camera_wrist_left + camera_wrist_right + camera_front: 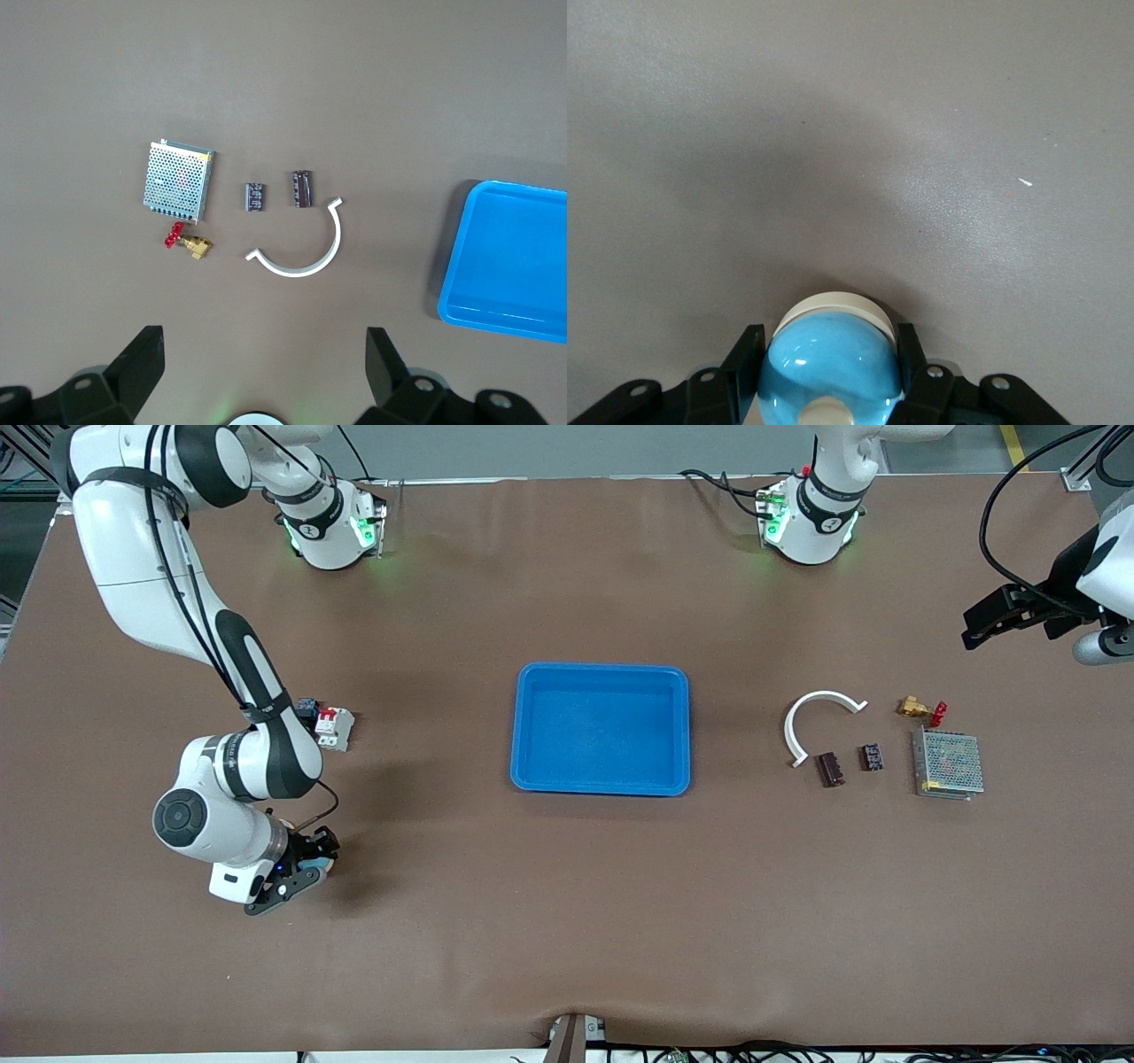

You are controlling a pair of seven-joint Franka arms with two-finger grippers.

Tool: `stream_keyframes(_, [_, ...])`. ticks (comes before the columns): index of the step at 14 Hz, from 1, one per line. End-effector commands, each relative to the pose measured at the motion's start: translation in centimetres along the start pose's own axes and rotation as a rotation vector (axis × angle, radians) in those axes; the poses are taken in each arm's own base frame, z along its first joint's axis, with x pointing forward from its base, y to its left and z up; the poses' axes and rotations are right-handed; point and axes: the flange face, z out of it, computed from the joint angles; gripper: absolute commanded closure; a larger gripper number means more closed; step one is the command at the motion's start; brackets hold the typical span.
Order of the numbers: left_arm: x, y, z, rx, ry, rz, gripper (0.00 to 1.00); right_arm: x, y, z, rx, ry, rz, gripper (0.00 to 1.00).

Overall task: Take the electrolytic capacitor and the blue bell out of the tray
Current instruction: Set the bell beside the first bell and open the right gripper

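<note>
- Right gripper (306, 868) is clamping the blue bell (830, 372), fingers pressing on both sides of the dome; it's sitting low over bare table toward the right arm's end, nearer the front cam than the red-and-white breaker (334, 728).
- Left gripper (261, 372) is hanging w/ fingers spread wide, nothing btwn them, up over the left arm's end of the table, looking down on the small parts.
- Capacitor (830, 769), dark cylinder, is lying on its side on the table, touching nothing, just beside the open end of the white curved clip (819, 717).
- Small black block (873, 757) is sitting btwn the capacitor and the perforated metal box (948, 764).
- Brass valve w/ red handle (920, 708) is lying just beside the metal box, farther from the front cam.
- Blue tray (602, 779) is sitting mid-table w/ nothing in it, well apart from both grippers.
</note>
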Motion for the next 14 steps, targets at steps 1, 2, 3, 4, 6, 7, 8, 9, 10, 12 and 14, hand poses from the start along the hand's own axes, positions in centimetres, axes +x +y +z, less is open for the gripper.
stream_keyframes(1, [-0.2, -0.1, -0.5, -0.019, 0.000, 0.018, 0.00, 0.0, 0.3, 0.2, 0.013, 0.017, -0.006, 0.59])
stream_keyframes(2, [-0.2, -0.1, -0.5, -0.017, -0.002, 0.018, 0.00, 0.0, 0.4, 0.2, 0.013, 0.017, -0.004, 0.59])
stream_keyframes(3, [-0.2, -0.1, -0.4, -0.017, -0.003, 0.018, 0.00, 0.0, 0.4, 0.2, 0.013, 0.017, -0.004, 0.58])
stream_keyframes(4, [-0.2, -0.1, -0.4, -0.017, -0.002, 0.030, 0.00, 0.0, 0.3, 0.2, 0.013, 0.017, -0.006, 0.50])
stream_keyframes(6, [-0.3, -0.4, -0.6, -0.021, 0.001, 0.064, 0.00, 0.1, 0.3, 0.1, 0.014, 0.017, 0.003, 0.00])
stream_keyframes(7, [-0.3, -0.5, -0.6, -0.021, 0.000, 0.068, 0.00, 0.1, 0.4, 0.0, 0.013, 0.018, 0.000, 0.00])
stream_keyframes(8, [-0.3, -0.5, -0.6, -0.021, 0.001, 0.069, 0.00, 0.1, 0.4, -0.1, 0.013, 0.020, 0.001, 0.00])
stream_keyframes(9, [-0.3, -0.5, -0.6, -0.021, 0.001, 0.069, 0.00, 0.3, 0.4, -0.3, 0.011, 0.022, 0.002, 0.00])
stream_keyframes(10, [-0.4, -0.6, -0.7, -0.022, 0.003, 0.068, 0.00, 0.3, 0.4, -0.4, 0.012, 0.023, 0.006, 0.00])
stream_keyframes(12, [-0.5, -0.7, -0.8, -0.022, 0.004, 0.066, 0.00, 0.9, 0.4, -1.8, 0.005, 0.036, 0.006, 0.00])
stream_keyframes(14, [-0.6, -0.7, -1.0, -0.023, 0.007, 0.060, 0.00, 1.1, 0.5, -3.4, 0.026, -0.005, 0.007, 0.00])
